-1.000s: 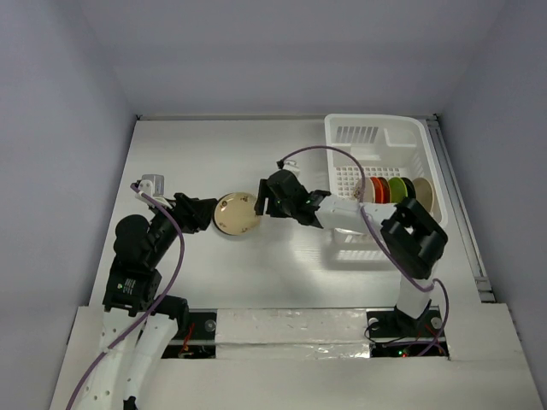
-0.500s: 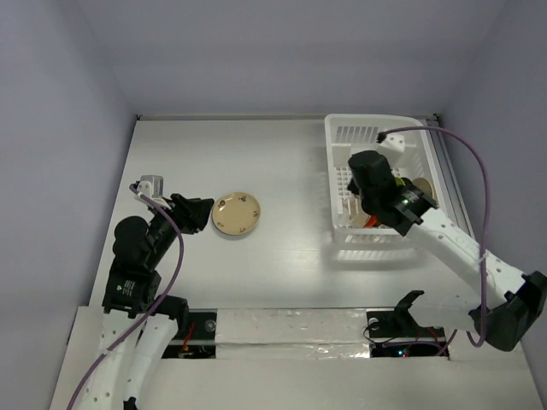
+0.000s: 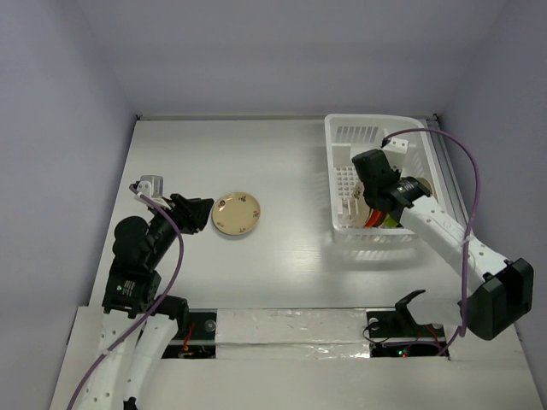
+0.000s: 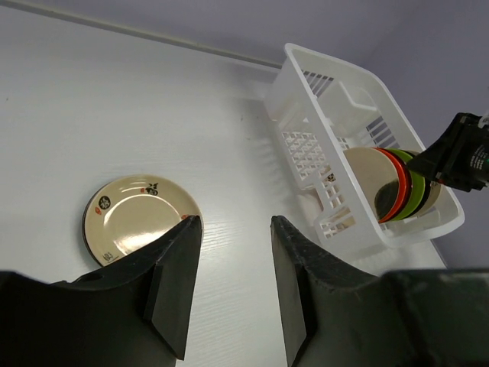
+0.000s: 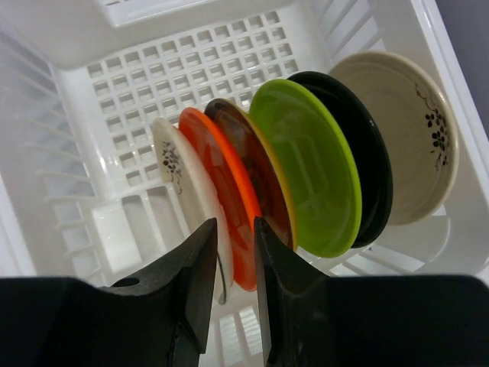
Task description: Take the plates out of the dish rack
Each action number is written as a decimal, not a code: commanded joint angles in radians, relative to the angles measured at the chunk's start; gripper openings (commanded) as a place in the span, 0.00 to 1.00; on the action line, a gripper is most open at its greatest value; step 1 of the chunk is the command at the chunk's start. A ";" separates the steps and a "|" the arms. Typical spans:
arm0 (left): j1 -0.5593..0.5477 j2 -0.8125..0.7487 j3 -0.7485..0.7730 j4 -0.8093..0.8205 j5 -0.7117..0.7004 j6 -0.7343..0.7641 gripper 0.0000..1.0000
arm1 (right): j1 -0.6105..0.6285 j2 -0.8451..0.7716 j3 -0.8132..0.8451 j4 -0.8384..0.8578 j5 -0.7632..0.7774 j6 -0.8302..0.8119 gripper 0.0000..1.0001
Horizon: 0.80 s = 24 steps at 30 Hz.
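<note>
The white dish rack (image 3: 376, 128) (image 4: 306, 61) stands at the back right. Several plates stand on edge in it: cream (image 5: 172, 164), red-orange (image 5: 206, 145), brown (image 5: 241, 141), lime green (image 5: 306, 160), black (image 5: 370, 160) and another cream one (image 5: 412, 130). My right gripper (image 5: 234, 223) (image 3: 369, 198) hangs just above the front plates' rims, open by a narrow gap, holding nothing. A cream plate with small motifs (image 3: 237, 213) (image 4: 141, 229) lies flat on the table. My left gripper (image 4: 234, 222) (image 3: 202, 213) is open and empty just left of that plate.
The rack has slotted walls and a small inner compartment (image 4: 348, 99) at its far end. A purple cable (image 3: 466, 188) loops over the right arm. Grey walls close the table on the left, back and right.
My right arm has swung from the cream plate at mid-table back over the rack. That plate stays on the table. The left jaws have narrowed a little.
</note>
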 commanded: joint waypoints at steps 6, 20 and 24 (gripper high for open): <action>0.003 -0.003 -0.002 0.027 0.000 0.000 0.40 | -0.022 0.074 0.014 0.065 -0.061 -0.057 0.29; 0.003 -0.003 -0.002 0.025 0.000 0.001 0.40 | -0.022 0.141 0.016 0.075 -0.061 -0.076 0.33; 0.003 -0.006 -0.002 0.024 0.000 0.000 0.41 | -0.022 0.178 0.025 0.049 -0.012 -0.070 0.28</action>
